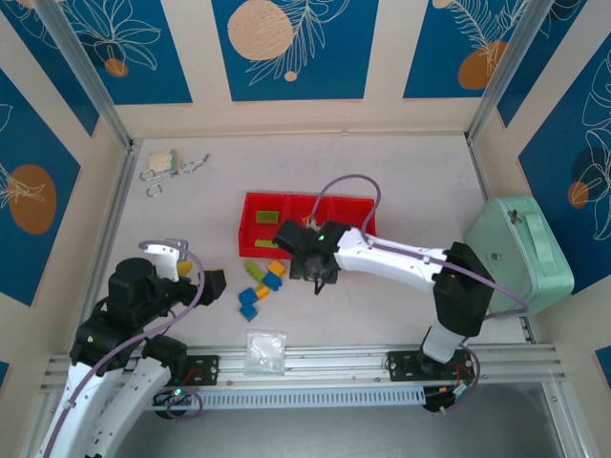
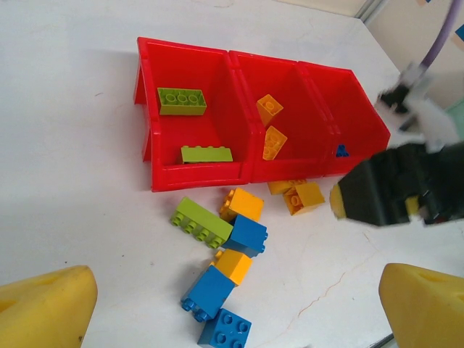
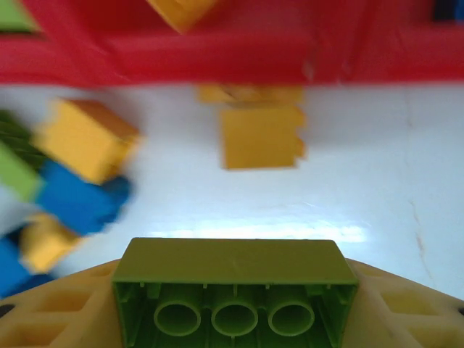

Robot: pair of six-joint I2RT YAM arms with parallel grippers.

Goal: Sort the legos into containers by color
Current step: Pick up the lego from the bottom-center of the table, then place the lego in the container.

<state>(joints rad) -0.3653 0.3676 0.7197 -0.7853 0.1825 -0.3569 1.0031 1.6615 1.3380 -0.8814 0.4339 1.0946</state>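
Legos are being kept in two places: some inside the red tray (image 2: 148, 109) and the rest in a loose cluster on the table just in front of it. In the left wrist view, two lime green pieces (image 2: 181, 101) are being held by the tray's left compartment, two orange-yellow pieces (image 2: 274, 141) by the middle one, and one small blue piece (image 2: 341, 151) by the right one. The cluster is being made up of a lime green brick (image 2: 201, 222), orange-yellow bricks (image 2: 243, 204) and blue bricks (image 2: 246, 235), several of them touching.

A second lime green brick (image 3: 233, 290) is being gripped by the right gripper (image 1: 320, 277), its hollow underside turned toward the wrist camera, with a yellow finger (image 3: 58, 319) pressed on each side. That gripper is being held above the table beside the cluster, near the tray's front wall.

The left gripper (image 1: 199, 275) is being held with its jaws spread wide and nothing between them, near the cluster's left side. A mint-green case (image 1: 520, 253) and a clear bag (image 1: 265, 350) are being left well apart from the tray.
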